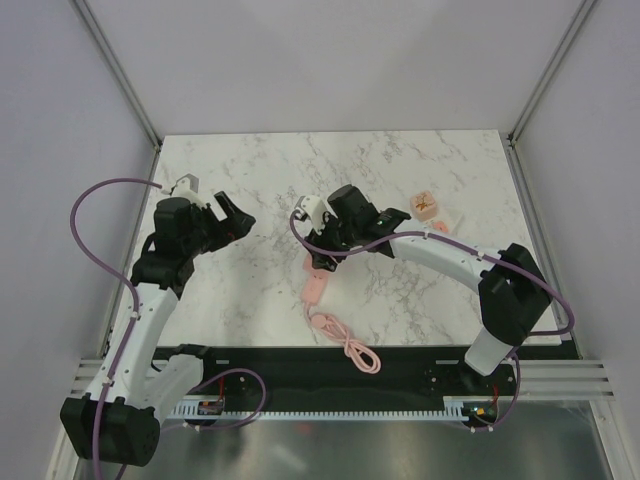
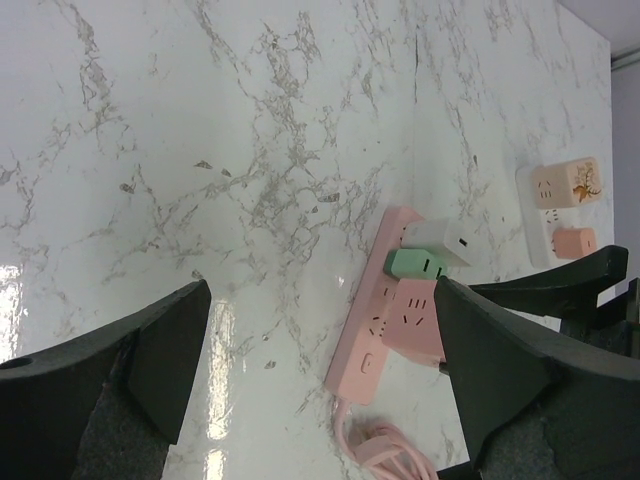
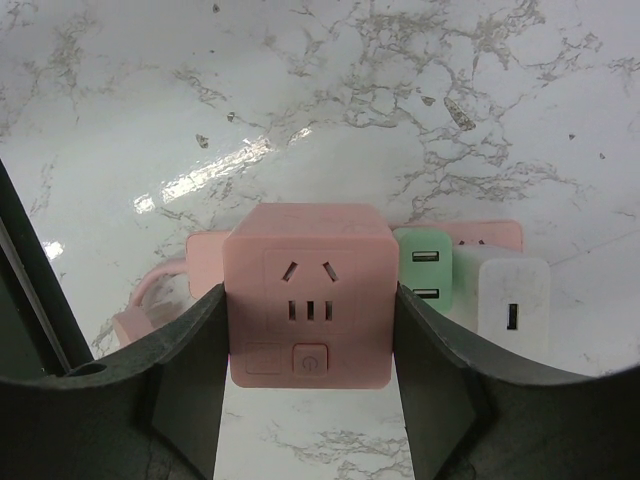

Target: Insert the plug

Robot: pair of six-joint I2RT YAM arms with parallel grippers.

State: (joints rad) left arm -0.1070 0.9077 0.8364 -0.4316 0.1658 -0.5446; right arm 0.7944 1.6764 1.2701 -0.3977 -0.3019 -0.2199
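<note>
The plug is a pink cube adapter (image 3: 308, 295) with sockets and a power button on its face. My right gripper (image 3: 310, 300) is shut on it, one finger on each side. The cube is held above the pink power strip (image 2: 368, 335), next to a green USB plug (image 3: 425, 270) and a white charger (image 3: 505, 300) that stand in the strip. From above, the right gripper (image 1: 322, 250) covers the strip's far end (image 1: 314, 287). My left gripper (image 1: 235, 218) hangs open to the left of the strip, holding nothing.
The strip's pink cable lies coiled (image 1: 350, 345) near the table's front edge. A peach adapter (image 1: 427, 207) and a small pink plug (image 1: 440, 227) rest on a white block at the back right. Grey walls close in on both sides.
</note>
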